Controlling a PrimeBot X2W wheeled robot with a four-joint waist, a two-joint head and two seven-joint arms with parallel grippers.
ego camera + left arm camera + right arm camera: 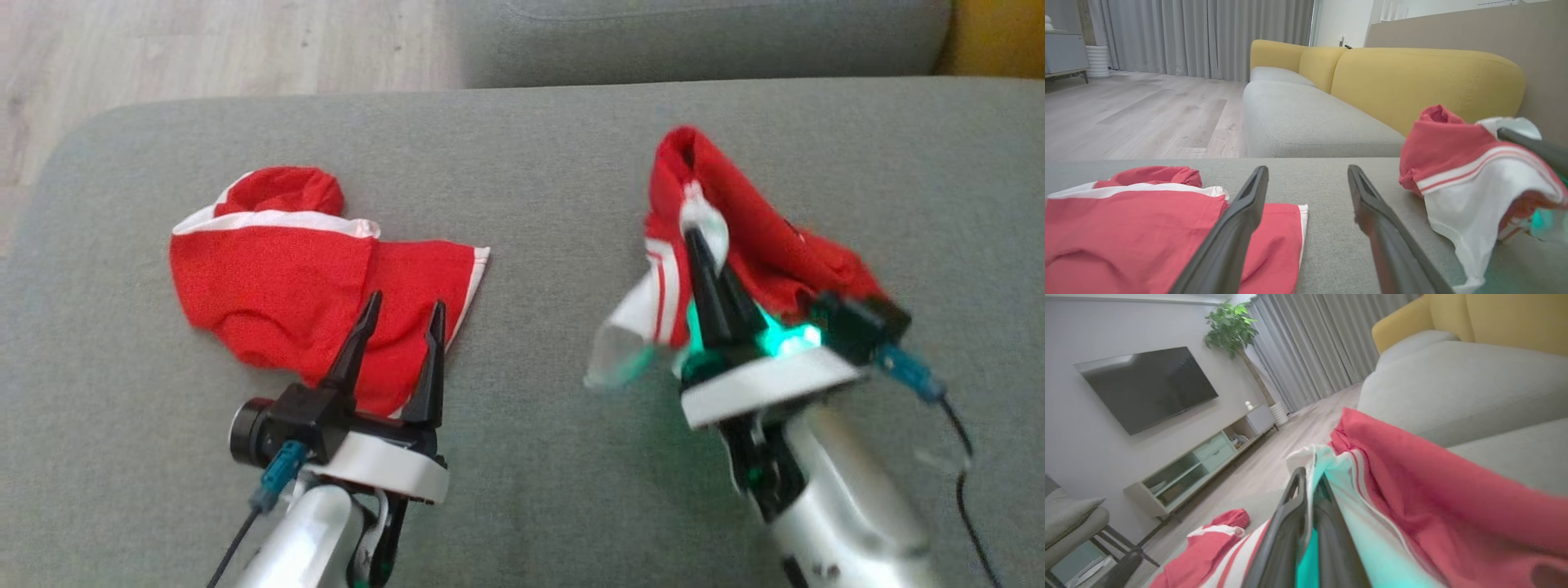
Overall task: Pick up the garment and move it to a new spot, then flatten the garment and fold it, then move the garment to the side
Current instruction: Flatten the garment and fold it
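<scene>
Now right fingers (pixel 709 286) pinched shut on the garment (pixel 759 237), lifted over the cushion (pixel 539 163) right side; left fingers (pixel 353 347) wide open, empty, over another red cloth (pixel 269 278) on cushion left; garment looks light, floppy; grab at hem.

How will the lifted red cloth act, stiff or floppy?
Probably floppy: the cloth droops around the shut right gripper. Likely light, since that thin pinch holds part of it up. It should bunch, not roll.
</scene>
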